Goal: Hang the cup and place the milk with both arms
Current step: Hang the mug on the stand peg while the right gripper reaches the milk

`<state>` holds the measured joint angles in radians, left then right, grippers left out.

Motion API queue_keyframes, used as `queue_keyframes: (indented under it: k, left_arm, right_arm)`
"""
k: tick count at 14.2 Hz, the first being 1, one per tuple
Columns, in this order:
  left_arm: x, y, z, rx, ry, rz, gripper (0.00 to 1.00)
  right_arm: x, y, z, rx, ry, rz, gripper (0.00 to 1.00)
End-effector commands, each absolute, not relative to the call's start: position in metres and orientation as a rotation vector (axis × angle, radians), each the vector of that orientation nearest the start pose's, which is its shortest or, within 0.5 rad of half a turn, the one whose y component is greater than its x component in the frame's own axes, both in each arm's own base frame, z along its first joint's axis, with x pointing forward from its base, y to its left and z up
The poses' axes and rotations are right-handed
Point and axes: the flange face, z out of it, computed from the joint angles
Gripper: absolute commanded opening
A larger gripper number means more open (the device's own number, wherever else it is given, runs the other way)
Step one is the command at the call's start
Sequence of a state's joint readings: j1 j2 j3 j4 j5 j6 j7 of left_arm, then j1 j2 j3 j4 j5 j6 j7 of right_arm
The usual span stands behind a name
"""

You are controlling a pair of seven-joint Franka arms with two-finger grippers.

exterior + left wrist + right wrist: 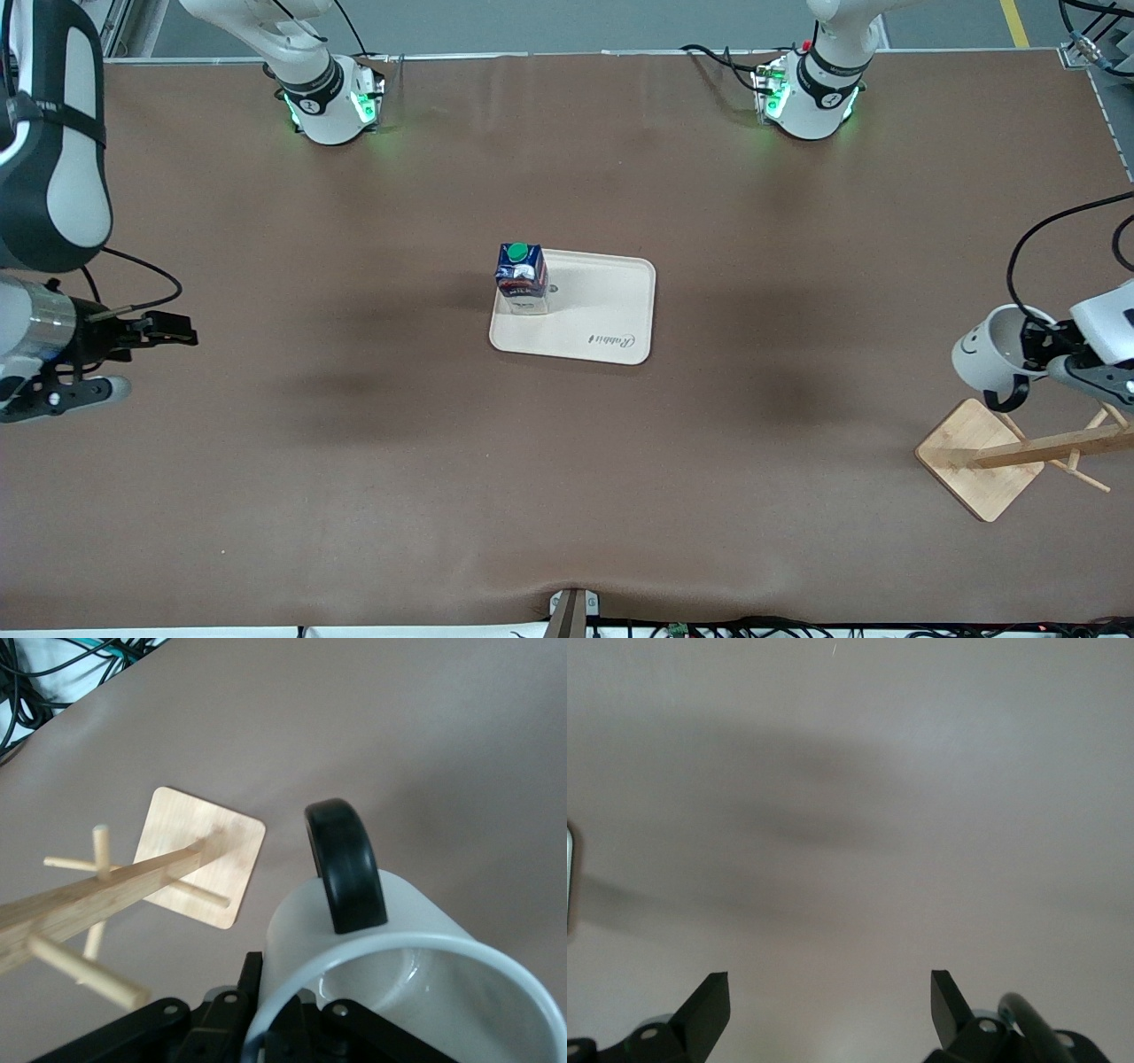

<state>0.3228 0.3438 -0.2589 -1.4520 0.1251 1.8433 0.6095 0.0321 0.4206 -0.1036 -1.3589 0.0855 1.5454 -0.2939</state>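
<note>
We see the cup (988, 347) up in the air over the wooden rack (1019, 452) at the left arm's end of the bench (354, 496), clamped at its rim by the left pincer (1035, 347), whose fingers are closed on the wall. It is tipped on its side with the black handle (347, 864) pointing down toward the rack's square base (202, 852), which we judge is deliberate: held this way, the handle's loop can be slid over one of the pegs (103, 850). It is not yet on any peg.

The milk (521, 278) stands upright on the pale tray (611, 310) at mid-bench, in the corner toward the right arm's end, but that half of the task looks still undone to us.

The left arm reaches in low from the edge of the front view, wrist angled down toward the rack. The right pincer (120, 359) is moving with its fingers spread wide and empty, over bare bench at the right arm's end, well apart from the tray.
</note>
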Motion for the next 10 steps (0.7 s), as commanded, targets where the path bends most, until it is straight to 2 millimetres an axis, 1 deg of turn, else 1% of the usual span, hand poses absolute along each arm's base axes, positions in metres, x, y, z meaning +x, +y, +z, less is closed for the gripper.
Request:
queue_keyframes:
  k: [1, 2, 3, 4, 5, 6, 7, 8, 9, 10]
  left_arm:
    - [0.659, 0.093, 0.504, -2.924, 0.943, -0.048, 0.0]
    - [0.658, 0.101, 0.503, -2.921, 0.953, -0.044, 0.0]
    - [0.657, 0.105, 0.502, -2.917, 0.969, -0.039, 0.0]
    - [0.657, 0.105, 0.501, -2.911, 0.99, -0.034, 0.0]
    - [0.657, 0.106, 0.5, -2.904, 1.013, -0.031, 0.0]
    - [0.656, 0.114, 0.499, -2.896, 1.03, -0.028, 0.0]
    - [0.655, 0.122, 0.498, -2.892, 1.044, -0.024, 0.0]
    - [0.654, 0.128, 0.497, -2.885, 1.064, -0.021, 0.0]
    - [0.652, 0.136, 0.497, -2.882, 1.073, -0.02, 0.0]
    - [0.651, 0.143, 0.498, -2.88, 1.075, -0.022, 0.0]
  right_arm:
    - [0.639, -0.008, 0.441, -2.86, -0.207, 0.471, 1.0]
    - [0.633, 0.005, 0.437, -2.813, -0.075, 0.527, 1.0]
    - [0.631, 0.022, 0.437, -2.826, 0.135, 0.59, 1.0]
    - [0.626, 0.045, 0.437, -2.841, 0.336, 0.669, 1.0]
    - [0.622, 0.066, 0.435, -2.85, 0.47, 0.726, 1.0]
    - [0.617, 0.088, 0.434, -2.861, 0.505, 0.748, 1.0]
    - [0.612, 0.113, 0.436, -2.875, 0.468, 0.742, 1.0]
    - [0.608, 0.132, 0.441, -2.887, 0.436, 0.731, 1.0]
    - [0.603, 0.153, 0.44, -2.902, 0.472, 0.739, 1.0]
    - [0.594, 0.179, 0.44, -2.914, 0.551, 0.74, 1.0]
